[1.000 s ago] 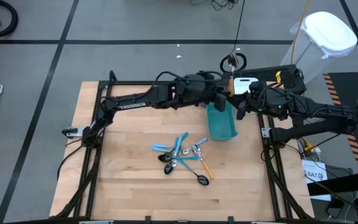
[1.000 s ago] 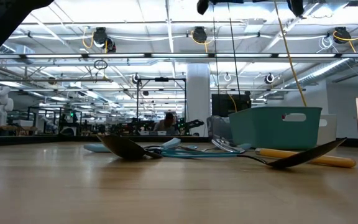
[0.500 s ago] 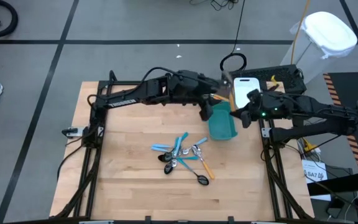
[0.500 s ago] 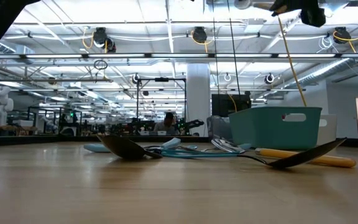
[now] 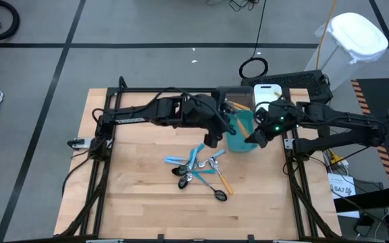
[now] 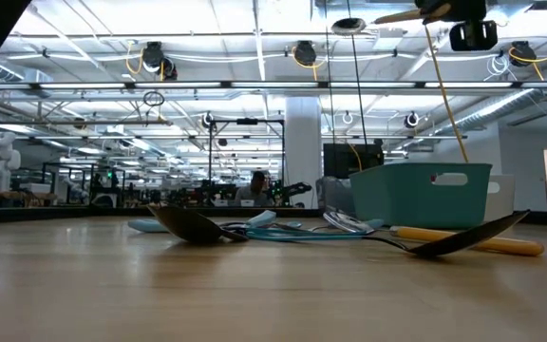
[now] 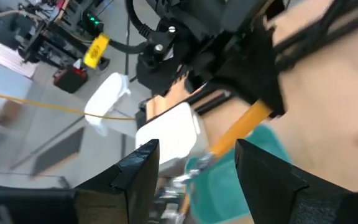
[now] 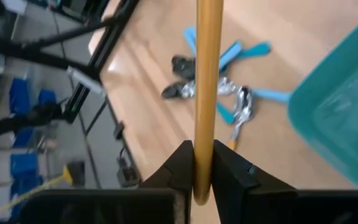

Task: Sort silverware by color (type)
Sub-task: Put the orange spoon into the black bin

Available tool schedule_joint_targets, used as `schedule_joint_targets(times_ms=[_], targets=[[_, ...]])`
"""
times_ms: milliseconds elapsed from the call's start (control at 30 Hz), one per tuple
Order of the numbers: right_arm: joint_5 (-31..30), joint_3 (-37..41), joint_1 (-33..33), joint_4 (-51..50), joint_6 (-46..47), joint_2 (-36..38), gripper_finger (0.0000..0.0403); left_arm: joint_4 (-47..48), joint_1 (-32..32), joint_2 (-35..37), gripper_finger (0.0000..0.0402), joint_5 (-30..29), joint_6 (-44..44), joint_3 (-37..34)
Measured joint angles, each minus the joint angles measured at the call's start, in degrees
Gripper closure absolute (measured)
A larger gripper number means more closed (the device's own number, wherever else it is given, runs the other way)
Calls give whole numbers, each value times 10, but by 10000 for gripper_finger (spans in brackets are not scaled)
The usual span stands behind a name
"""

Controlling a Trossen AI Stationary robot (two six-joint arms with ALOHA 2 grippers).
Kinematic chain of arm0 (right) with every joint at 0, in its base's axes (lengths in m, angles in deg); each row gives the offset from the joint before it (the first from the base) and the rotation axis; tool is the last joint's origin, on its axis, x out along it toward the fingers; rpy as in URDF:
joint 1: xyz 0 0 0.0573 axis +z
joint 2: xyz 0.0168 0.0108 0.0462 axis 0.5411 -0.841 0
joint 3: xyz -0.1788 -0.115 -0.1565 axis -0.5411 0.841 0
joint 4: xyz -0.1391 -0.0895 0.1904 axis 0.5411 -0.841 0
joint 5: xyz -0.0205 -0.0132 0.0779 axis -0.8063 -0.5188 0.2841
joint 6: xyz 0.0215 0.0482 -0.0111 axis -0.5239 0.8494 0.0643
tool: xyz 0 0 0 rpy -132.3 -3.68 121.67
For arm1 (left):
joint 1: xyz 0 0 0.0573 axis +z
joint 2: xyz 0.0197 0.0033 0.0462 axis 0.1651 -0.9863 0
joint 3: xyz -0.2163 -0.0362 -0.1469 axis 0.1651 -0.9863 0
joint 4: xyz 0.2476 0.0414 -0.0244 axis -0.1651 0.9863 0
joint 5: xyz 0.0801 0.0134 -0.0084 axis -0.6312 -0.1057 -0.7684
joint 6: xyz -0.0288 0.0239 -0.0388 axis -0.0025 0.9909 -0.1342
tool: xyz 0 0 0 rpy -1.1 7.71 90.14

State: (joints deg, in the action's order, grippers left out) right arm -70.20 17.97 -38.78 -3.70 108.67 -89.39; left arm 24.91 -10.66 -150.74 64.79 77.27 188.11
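The silverware lies in a loose pile [image 5: 198,169] on the table's middle: light-blue handles, dark spoons, and orange handles with silver heads. The same pile [image 6: 254,228] shows at table height in the low view. A teal bin [image 5: 240,133] stands right of the pile. My right gripper [image 5: 250,138] [image 8: 202,149] hovers at the bin's near right side, shut on an orange-handled utensil [image 6: 397,16]. My left gripper [image 5: 211,140] [image 7: 194,146] hangs open at the bin's left edge and holds nothing. My right gripper pinches the utensil's orange handle [image 8: 202,134] between its two fingers. The handle runs forward along the fingers, out past their tips. The utensil is lifted clear, high over the table and roughly level, with its silver head [image 7: 197,167] over the teal bin.
A white bin [image 5: 267,91] and a gray bin [image 5: 227,99] sit at the table's far right edge, beyond the teal bin. Bare wood lies left of and in front of the pile. Black frame rails run along the table's left and right sides.
My left gripper has moved from over the teal bin's far end toward the near edge and left, ending at the bin's left edge. My right gripper, still shut on the orange-handled utensil, has moved nearer, to the bin's near right side. The utensil now shows in the low view.
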Motion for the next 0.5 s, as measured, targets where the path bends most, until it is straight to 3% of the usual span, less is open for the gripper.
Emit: schedule_joint_targets(times_ms=[300,500], targets=[[121,0,-20,36,5,-44,370,86,4,0,192,-3,38,0],[149,0,-37,64,7,-71,371,116,3,-11,191,7,40,1]])
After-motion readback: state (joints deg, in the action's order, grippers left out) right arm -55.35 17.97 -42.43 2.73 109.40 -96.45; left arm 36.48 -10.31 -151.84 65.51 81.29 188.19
